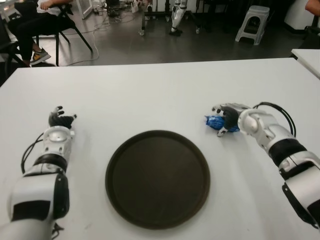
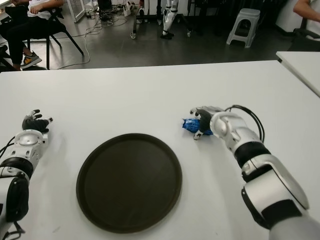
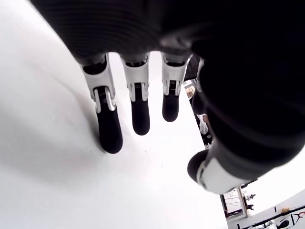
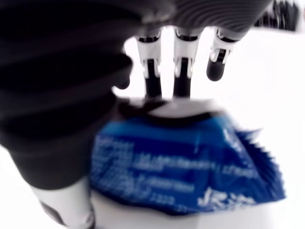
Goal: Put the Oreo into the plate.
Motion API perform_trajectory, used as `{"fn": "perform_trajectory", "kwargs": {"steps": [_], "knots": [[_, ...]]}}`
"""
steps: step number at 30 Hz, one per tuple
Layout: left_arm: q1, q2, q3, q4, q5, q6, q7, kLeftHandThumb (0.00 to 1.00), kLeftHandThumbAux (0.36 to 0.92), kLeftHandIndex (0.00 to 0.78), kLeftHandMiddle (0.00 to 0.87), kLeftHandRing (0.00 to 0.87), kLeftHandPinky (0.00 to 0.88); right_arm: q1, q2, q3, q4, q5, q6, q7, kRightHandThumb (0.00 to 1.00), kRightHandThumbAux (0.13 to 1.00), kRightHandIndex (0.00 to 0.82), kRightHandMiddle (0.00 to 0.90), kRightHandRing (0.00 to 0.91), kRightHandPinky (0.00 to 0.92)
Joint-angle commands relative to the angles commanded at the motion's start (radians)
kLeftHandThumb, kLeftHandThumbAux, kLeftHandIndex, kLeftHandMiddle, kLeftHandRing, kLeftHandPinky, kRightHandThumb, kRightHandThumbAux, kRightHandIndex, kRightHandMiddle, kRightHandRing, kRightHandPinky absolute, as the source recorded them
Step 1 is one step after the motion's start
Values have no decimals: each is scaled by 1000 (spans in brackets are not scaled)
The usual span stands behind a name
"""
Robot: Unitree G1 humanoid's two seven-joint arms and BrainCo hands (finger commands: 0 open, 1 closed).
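The right hand [image 1: 227,119] is over the Oreo [image 1: 214,122], a blue crinkled pack lying on the white table [image 1: 160,90] to the right of the plate [image 1: 157,177]. In the right wrist view the pack [image 4: 186,162] fills the space under the palm, with the thumb down along one side of it and the fingers [image 4: 182,76] reaching past its far edge; two of them seem to meet the wrapper, the third stands clear beside it. The hand is cupped round the pack, but whether it has a firm grip on it cannot be told. In the eye views the pack sticks out from under the hand toward the plate, near the plate's upper right rim but apart from it. The plate is dark, round and shallow, and sits at the middle of the table close to the robot. The left hand [image 1: 61,120] shows well to the left of the plate, its fingers [image 3: 109,133] straight and spread with nothing between them, the tips close to the tabletop in the left wrist view. A black cable loops from the right wrist back along the forearm. Beyond the table's far edge is a grey floor with a seated person [image 1: 37,22] at the upper left and a pale stool [image 1: 253,22] at the upper right.
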Motion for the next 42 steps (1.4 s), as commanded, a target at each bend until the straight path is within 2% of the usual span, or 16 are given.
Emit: {"fn": "perform_trajectory", "kwargs": {"steps": [1, 2, 4, 7, 13, 17, 27, 33, 42], "knots": [[0, 0, -1, 0, 1, 0, 1, 340, 767, 108, 140, 163, 158, -1, 5, -2, 7, 1, 4, -21, 536, 762, 360, 360, 350, 371], [0, 1, -1, 0, 2, 0, 1, 337, 768, 106, 139, 161, 159, -1, 9, -3, 12, 2, 6, -36, 643, 735, 378, 399, 412, 434], [1, 1, -4, 0, 3, -1, 2, 341, 768, 106, 137, 160, 161, -2, 19, -9, 21, 6, 19, -74, 755, 707, 387, 459, 512, 534], [2, 1, -4, 0, 4, -3, 2, 366, 770, 108, 136, 160, 162, -2, 28, -14, 32, 10, 28, -113, 810, 692, 388, 517, 619, 615], [3, 1, 0, -1, -1, -10, -1, 381, 764, 121, 143, 163, 161, 0, 43, -21, 43, 16, 54, -180, 839, 681, 400, 565, 702, 686], [3, -1, 3, -1, -4, -13, 0, 368, 772, 118, 147, 163, 156, 1, 49, -27, 43, 21, 60, -212, 845, 677, 410, 574, 742, 730], [3, 0, 8, -1, -7, -10, -2, 338, 772, 101, 137, 156, 149, 3, 52, -44, 26, 32, 64, -207, 847, 675, 418, 578, 768, 764], [4, 2, 11, 0, -9, -10, -7, 374, 777, 118, 145, 160, 153, 8, 55, -58, 12, 38, 69, -205, 848, 675, 416, 572, 782, 792], [2, 4, -9, 0, 10, -3, 1, 336, 785, 101, 137, 155, 151, 10, 55, -62, 2, 45, 78, -191, 845, 676, 418, 583, 759, 748]]}}
